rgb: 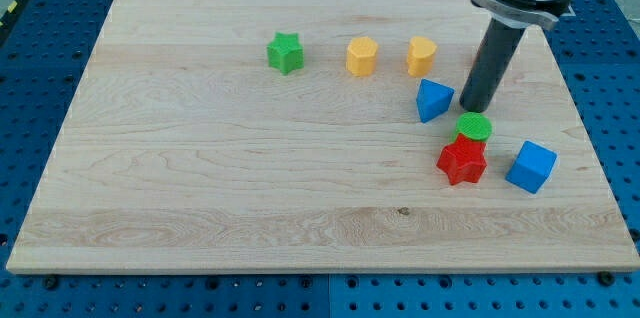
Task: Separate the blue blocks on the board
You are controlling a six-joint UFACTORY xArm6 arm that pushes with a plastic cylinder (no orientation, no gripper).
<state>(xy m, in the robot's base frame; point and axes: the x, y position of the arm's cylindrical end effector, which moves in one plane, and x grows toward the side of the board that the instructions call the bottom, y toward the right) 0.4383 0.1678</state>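
A blue triangular block (433,100) lies right of the board's middle. A blue cube (531,166) lies lower, near the view's right edge of the board. Between them sit a green round block (475,126) and a red star block (462,161), touching each other. My tip (474,109) stands just right of the blue triangular block and just above the green round block, close to both. The blue cube is well below and right of my tip.
A green star block (285,53), a yellow hexagonal block (361,57) and a yellow heart-like block (421,56) stand in a row toward the view's top. A red block is partly hidden behind the rod (481,58). The wooden board (200,178) lies on a blue perforated table.
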